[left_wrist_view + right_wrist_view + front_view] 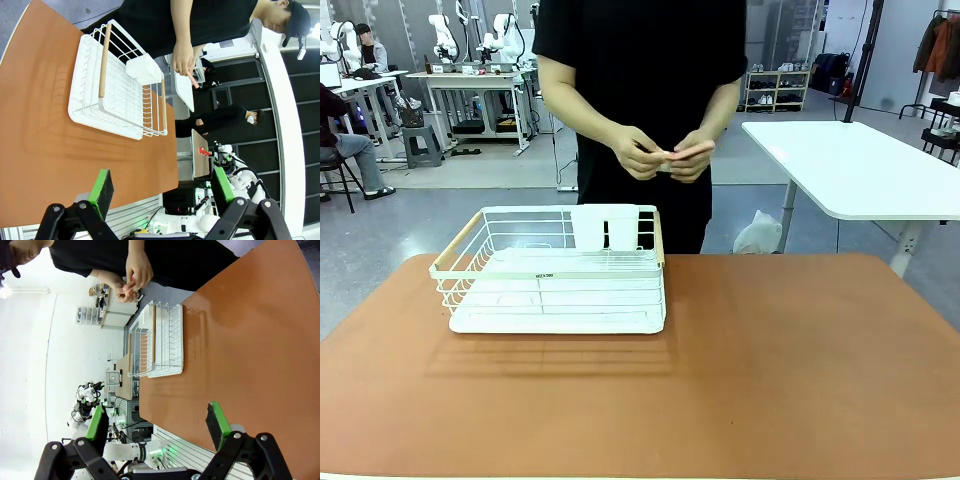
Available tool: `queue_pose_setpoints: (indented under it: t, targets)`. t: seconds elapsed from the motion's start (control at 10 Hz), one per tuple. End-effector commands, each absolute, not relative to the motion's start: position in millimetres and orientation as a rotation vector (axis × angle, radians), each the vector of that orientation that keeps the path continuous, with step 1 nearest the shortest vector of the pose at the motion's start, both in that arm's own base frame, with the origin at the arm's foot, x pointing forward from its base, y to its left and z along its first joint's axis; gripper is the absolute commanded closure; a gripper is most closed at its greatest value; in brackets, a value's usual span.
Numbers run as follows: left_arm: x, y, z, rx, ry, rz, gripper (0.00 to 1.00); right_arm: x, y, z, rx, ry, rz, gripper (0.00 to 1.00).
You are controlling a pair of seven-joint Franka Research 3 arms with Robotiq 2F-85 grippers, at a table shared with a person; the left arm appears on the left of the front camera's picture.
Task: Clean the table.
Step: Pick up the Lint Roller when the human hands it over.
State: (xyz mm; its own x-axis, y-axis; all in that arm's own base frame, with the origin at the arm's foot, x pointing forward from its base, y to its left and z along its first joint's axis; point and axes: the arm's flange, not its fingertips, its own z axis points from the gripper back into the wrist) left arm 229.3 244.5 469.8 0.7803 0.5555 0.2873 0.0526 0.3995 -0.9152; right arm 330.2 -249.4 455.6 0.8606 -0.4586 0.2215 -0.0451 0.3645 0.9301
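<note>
Left gripper [161, 192] has its jaws spread wide with nothing between the green pads [102, 189]. Same story for the right gripper [157, 424]: splayed and holding nothing.

Reading material is thin, tbh. The only writing I can find is a small label [552, 275] on the near side of the white wire dish rack [560, 322]. It's dark print on a light strip, way too tiny to make out.

The rack sits on the terracotta table [770, 380], in its far left part as the robot sees it. It has a wooden handle [456, 246] along each short end and a white cutlery holder [605, 228] hooked on the far wall. Can't tell if anything's inside the holder.

Across the table a person [640, 60] in a black tee stands right behind the rack. Their elbows are bent and both hands [640, 155] are together around waist height, pinching a small pinkish thing [686, 152] that's too small to identify. Off to the right, past the big table, is a white-topped table [860, 165] with a whitish plastic bag [757, 235] on the floor by its leg.

Both wrist views are rolled sideways. Each gripper hangs up off the table near the robot's edge, fingers pointed across it toward the rack, touching nothing.
</note>
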Motion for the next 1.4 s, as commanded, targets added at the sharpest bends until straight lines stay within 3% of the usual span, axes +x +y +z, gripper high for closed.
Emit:
queue_pose_setpoints:
  t: [0.0, 0.6, 1.3]
  targets:
    - [229.6, 247.7, 471.6, -1.146, -0.639, 0.329, 0.0, 331.0, -250.5, 458.8, 1.189, -0.507, -0.269, 0.0]
    - [229.6, 247.7, 471.6, -1.146, -0.639, 0.329, 0.0, 330.1, -249.3, 455.6, 1.181, -0.493, -0.28, 0.0]
    - [229.6, 247.7, 471.6, -1.146, -0.639, 0.329, 0.0, 386.5, -121.9, 475.4, 1.068, -0.379, -0.497, 0.0]
